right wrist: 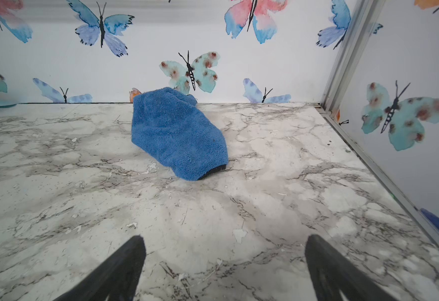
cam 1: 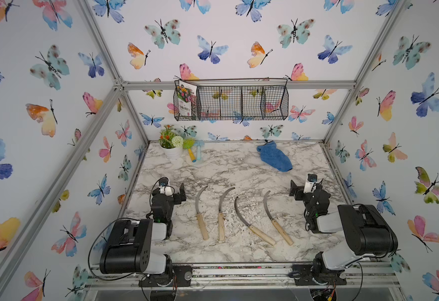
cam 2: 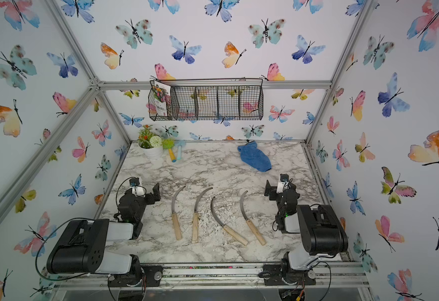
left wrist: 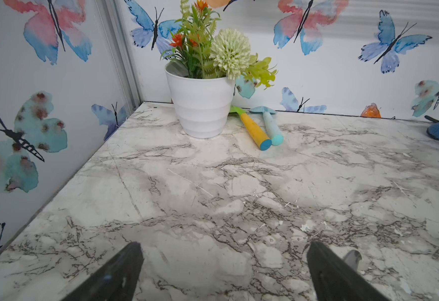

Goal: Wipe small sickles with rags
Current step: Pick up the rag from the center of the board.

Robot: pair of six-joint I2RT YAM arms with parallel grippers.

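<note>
Sickles, four alike, lie in a row across the lower centre of the frame in both top views, flat on the marble-patterned desk (cam 1: 239, 169). From the left of the frame they are the first sickle (cam 1: 202, 225), second sickle (cam 1: 221, 224), third sickle (cam 1: 261, 234) and fourth sickle (cam 1: 282, 232). Each has its pale wooden handle toward the bottom edge and its grey curved blade toward the top. The first two handles run almost straight down the frame. The last two slant toward the lower right. No sickle touches its neighbour.

The blue rag (cam 1: 274, 157) lies loosely bunched in the upper right part of the desk, near the back wall and well apart from the sickles.

The left claw (left wrist: 225, 243) sits at the left end of the row, near the first sickle. Its jaws are spread wide, with only bare desk between them. The right claw (right wrist: 224, 236) sits at the right end of the row, near the fourth sickle. It is likewise spread wide and has hold of nothing. The right wrist view shows the rag ahead of it, clear of both fingers.

In the upper left corner of the desk stands a white flower pot (cam 1: 173, 152). A yellow-handled toy tool (left wrist: 255, 131) and a light-blue-handled toy tool (left wrist: 271, 127) lie just beside it. A wire basket (cam 1: 239, 103) hangs on the back wall, with a printed packet (cam 1: 186, 100) in its leftmost compartment.
</note>
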